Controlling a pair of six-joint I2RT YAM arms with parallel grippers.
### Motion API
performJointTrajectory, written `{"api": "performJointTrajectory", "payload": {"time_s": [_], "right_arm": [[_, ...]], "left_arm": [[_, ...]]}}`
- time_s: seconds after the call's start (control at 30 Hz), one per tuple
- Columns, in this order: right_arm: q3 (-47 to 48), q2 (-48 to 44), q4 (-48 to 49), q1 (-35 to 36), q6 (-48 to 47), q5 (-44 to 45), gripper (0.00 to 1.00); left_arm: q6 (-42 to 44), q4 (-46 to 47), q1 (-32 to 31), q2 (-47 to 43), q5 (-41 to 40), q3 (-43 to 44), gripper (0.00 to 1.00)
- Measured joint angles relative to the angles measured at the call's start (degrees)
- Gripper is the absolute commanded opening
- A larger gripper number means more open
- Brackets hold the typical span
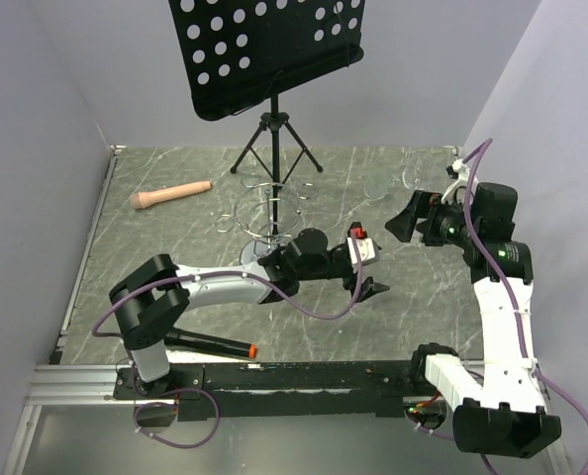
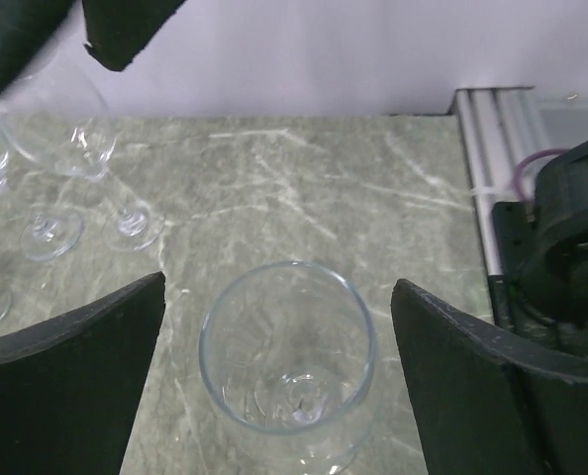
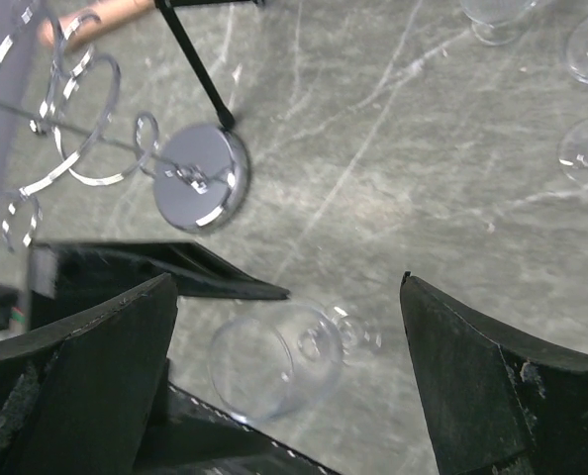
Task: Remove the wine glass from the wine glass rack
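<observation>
The main step looks done: the wine glass [image 2: 287,356] is off the rack [image 3: 200,178] and appears to stand upright on the table [image 2: 304,188], to the right of the rack's shiny round base and apart from it; its bowl opens upward and it looks empty. The rack's wire rings, as far as the right wrist view and the top view show, carry no glass; part of the rack is hidden behind the left arm in the top view, so I cannot vouch for every ring.

The left end effector [image 2: 279,297] is spread wide, 1 finger on each side of the glass with bare table showing between each finger and the bowl; it pinches nothing. The right end effector [image 3: 289,282] is also spread wide and empty, hovering above the table and looking down on the glass and on the left arm's fingers.

Several other glasses [image 2: 51,233] stand farther back on the table, well apart from this 1.

What seems left is small: the left arm needs to back away without knocking the bowl, since the fingers flank it closely; a sideways drift could tip it. Beyond that clearing move, I judge the task nearly complete.
</observation>
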Motion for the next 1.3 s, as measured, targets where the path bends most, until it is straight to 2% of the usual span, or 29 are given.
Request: {"api": "performJointTrajectory", "payload": {"time_s": [0.27, 0.5, 0.6, 0.7, 0.8, 0.97, 1.17, 1.3], "right_arm": [[6.9, 1.5, -8.3, 0.0, -10.8, 1.3, 1.00], [12.0, 9.6, -14.0, 1.2, -22.1, -7.3, 1.00], [12.0, 11.6, -17.6, 4.9, -28.7, -8.9, 1.00], [12.0, 11.8, -20.7, 12.2, -37.0, -8.6, 1.00], [12.0, 11.6, -23.1, 18.6, -43.8, -6.9, 1.00], [10.6, 11.6, -24.3, 25.3, -50.3, -0.5, 1.00], [7.4, 12.8, -26.3, 29.6, -54.3, 6.0, 1.00], [5.9, 15.0, -26.6, 30.3, -54.4, 9.0, 0.92]], "left_arm": [[-1.1, -5.9, 2.3, -9.6, 8.1, 0.0, 1.00], [1.4, -17.2, 8.5, -20.8, 11.2, 1.4, 1.00], [3.7, -24.2, 11.5, -24.3, 10.7, 3.5, 1.00], [5.8, -30.8, 15.3, -27.6, 8.9, 5.7, 1.00], [5.7, -35.7, 19.5, -29.0, 7.7, 8.0, 1.00], [4.0, -38.8, 23.9, -29.8, 4.5, 8.0, 1.00], [1.6, -38.6, 26.1, -32.7, 1.1, 5.1, 1.00], [-0.1, -37.7, 29.1, -34.6, 0.2, 3.5, 1.00]]}}
